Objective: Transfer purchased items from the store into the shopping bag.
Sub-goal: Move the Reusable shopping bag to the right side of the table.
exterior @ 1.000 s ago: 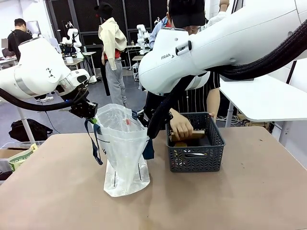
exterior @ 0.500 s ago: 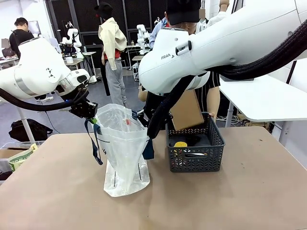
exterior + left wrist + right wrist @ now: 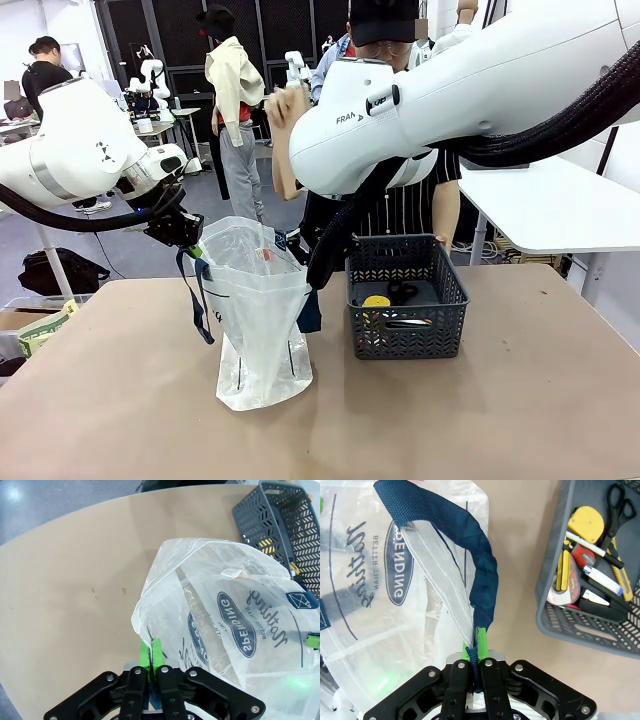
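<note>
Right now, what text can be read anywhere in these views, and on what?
"SPENDING": oval logo on the bag.
"BETTER THAN": small, beside that logo.
"Nothing": cursive on the bag, likely reading.
"FRA": right arm, rest hidden.
White tag on the bag: too small to read.

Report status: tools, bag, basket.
Left tool, right tool shut on shopping bag, mouth open. Purchased items in basket. Person holds brown item aloft.
</note>
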{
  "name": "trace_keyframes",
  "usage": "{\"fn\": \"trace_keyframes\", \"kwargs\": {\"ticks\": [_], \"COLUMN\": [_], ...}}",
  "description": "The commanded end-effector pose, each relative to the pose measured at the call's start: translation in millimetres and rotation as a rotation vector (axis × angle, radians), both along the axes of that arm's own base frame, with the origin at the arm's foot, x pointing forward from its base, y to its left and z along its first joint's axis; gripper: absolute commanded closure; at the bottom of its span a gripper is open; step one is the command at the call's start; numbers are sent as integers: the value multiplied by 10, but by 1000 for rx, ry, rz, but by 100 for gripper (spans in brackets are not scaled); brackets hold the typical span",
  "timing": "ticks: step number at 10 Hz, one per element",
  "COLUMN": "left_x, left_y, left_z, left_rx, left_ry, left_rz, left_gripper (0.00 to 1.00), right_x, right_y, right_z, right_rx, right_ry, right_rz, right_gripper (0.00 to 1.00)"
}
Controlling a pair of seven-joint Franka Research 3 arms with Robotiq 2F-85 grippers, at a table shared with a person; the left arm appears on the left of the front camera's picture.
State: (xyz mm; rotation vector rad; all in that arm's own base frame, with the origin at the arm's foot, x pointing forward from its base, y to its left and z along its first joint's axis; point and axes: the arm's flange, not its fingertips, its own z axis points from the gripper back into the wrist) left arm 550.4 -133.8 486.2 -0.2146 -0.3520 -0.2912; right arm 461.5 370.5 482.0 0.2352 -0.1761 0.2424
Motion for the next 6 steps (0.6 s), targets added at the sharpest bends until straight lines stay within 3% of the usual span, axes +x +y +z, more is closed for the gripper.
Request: {"fn": "trace_keyframes", "kwargs": {"ticks": [1,6], "left_x": [2,2], "left_y": [7,7], "left_z": [1,1], "left_rx": [0,0], "left_ry": [0,0], "left_rz": [1,1], "left_gripper": [100,100], "right_x": [-2,-2], "right_y": [0,0], "right_z": [7,7], "right_rx": [0,0], "right_ry": [-2,-2], "right_rz": [4,4], "right_gripper": [100,100]}}
